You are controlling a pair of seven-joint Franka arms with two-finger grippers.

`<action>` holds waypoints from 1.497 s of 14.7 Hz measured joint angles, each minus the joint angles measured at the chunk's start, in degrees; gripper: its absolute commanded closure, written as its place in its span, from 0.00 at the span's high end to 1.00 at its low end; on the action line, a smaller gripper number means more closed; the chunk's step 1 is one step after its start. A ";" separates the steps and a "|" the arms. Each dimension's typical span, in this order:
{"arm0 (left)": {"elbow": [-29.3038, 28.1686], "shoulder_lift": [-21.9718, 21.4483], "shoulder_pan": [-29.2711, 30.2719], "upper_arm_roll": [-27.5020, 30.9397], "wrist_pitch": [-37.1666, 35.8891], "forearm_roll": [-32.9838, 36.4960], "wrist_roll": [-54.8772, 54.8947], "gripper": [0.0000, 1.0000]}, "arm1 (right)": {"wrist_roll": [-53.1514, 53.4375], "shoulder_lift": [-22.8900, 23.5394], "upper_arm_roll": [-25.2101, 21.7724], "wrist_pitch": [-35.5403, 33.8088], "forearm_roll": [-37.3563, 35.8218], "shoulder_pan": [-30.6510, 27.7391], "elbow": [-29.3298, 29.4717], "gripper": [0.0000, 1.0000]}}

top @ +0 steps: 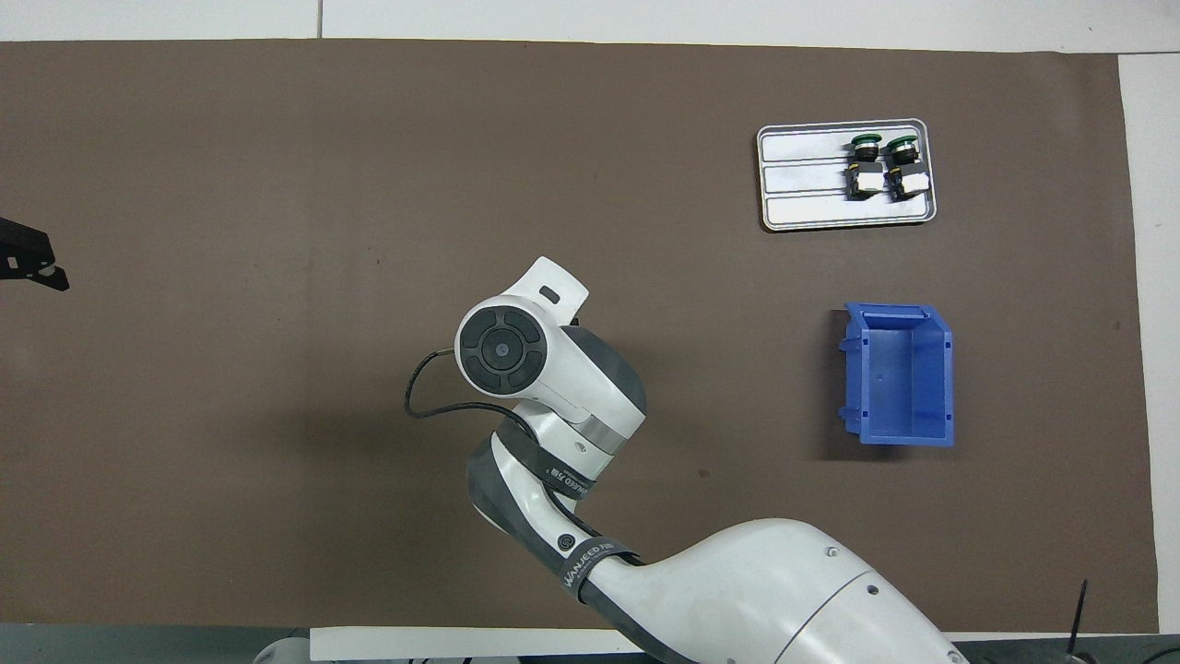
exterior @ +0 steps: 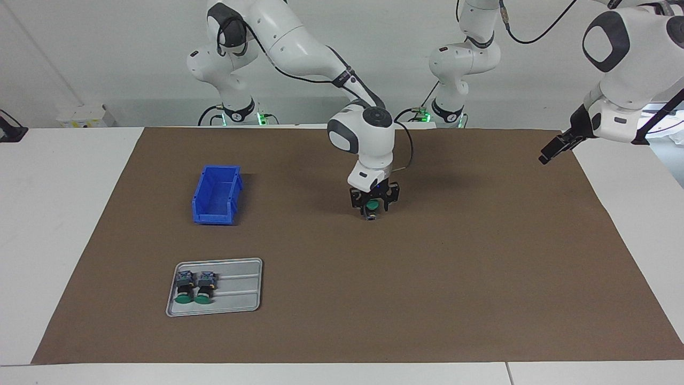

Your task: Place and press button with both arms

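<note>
One button point(exterior: 372, 205) with a green cap sits in the middle of the brown mat point(exterior: 481, 256). My right gripper point(exterior: 372, 212) points straight down onto it, its fingers closing on either side of the button. In the overhead view the right arm's wrist point(top: 516, 346) hides both the gripper and this button. My left gripper point(exterior: 546, 156) point(top: 41, 272) hangs raised over the mat's edge at the left arm's end of the table, holding nothing that I can see.
Two more buttons point(exterior: 195, 289) point(top: 883, 166) lie side by side on a grey tray point(exterior: 240, 299) point(top: 802, 198) at the right arm's end, farther from the robots. A blue bin point(exterior: 216, 195) point(top: 899, 373), nearer the robots than the tray, holds nothing.
</note>
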 measured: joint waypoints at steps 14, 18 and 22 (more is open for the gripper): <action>10.45 4.18 -0.21 -0.84 -7.70 0.18 5.70 1.00 | -33.10 -29.75 -0.82 -15.11 6.81 -28.51 -18.11 0.03; 10.45 4.18 -2.18 -1.29 -7.69 0.18 5.70 1.00 | -46.91 -39.57 -1.11 -13.82 11.61 -40.41 -30.96 0.03; 10.45 4.18 -3.17 -1.34 -7.70 0.18 5.70 1.00 | -46.92 -40.43 -1.03 -10.01 11.75 -41.63 -36.34 0.03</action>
